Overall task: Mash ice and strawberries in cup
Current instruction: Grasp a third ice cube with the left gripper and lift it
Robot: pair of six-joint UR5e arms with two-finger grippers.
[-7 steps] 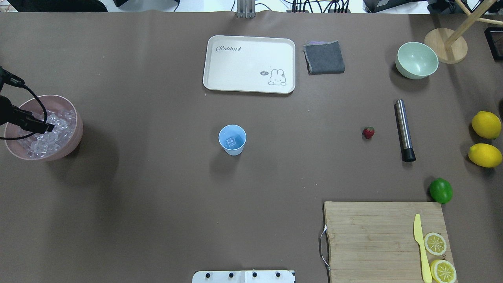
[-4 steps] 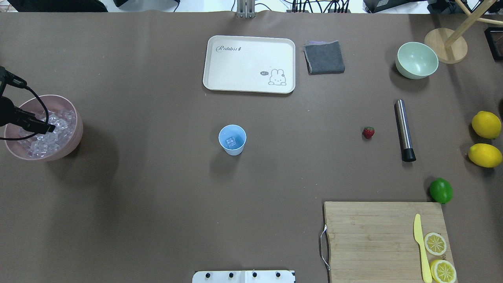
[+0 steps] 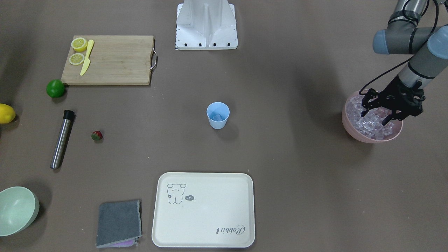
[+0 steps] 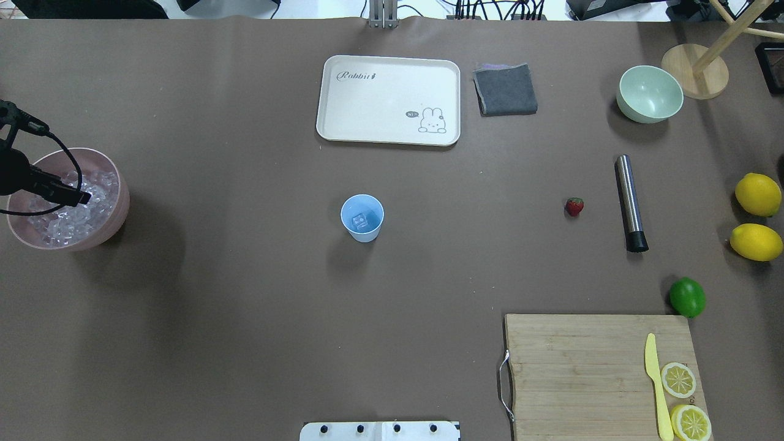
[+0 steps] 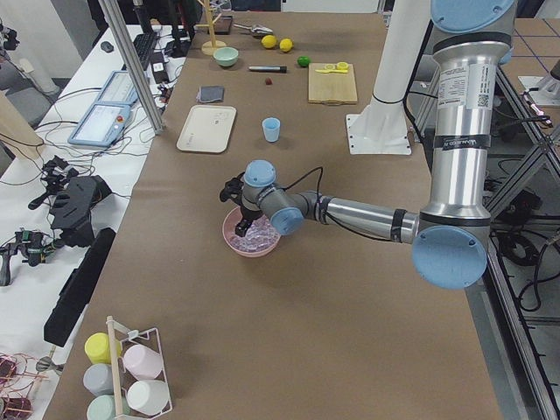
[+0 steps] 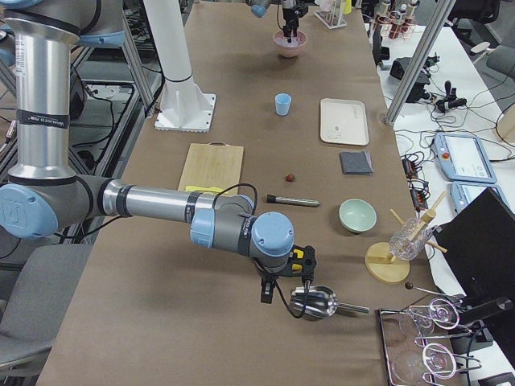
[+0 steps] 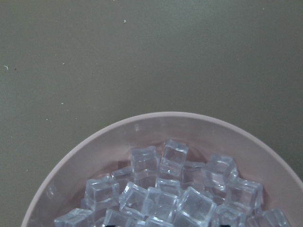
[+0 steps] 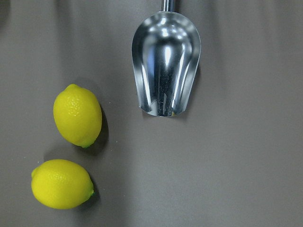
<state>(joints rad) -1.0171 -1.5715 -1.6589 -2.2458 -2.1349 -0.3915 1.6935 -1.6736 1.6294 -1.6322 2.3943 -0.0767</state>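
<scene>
The left gripper (image 3: pixel 374 118), fingers apart, has nudged slightly over the ice (image 3: pixel 367 126) in the pink bowl (image 3: pixel 360 136), at nine o'clock of the cup (image 4: pixel 361 235) from overhead, likely fetching another cube; the right gripper is open and still.

The brown table (image 4: pixel 245 306) carries: tray (image 4: pixel 380 92), upper centre; grey cloth (image 4: pixel 505 90) and green bowl (image 4: pixel 649 93) to its right; blue cup (image 4: pixel 362 233), centre; pink bowl (image 4: pixel 113 214), left edge; strawberry (image 4: pixel 574 206), metal cylinder (image 4: pixel 629 202) (possibly a muddler), two lemons (image 4: pixel 758 194) and lime (image 4: pixel 687 297), right; cutting board (image 4: pixel 582 367), lower right.

Glassy clear ice (image 7: pixel 189 205), polished metal scoop (image 8: pixel 165 71), matt table cover (image 4: pixel 245 318).
</scene>
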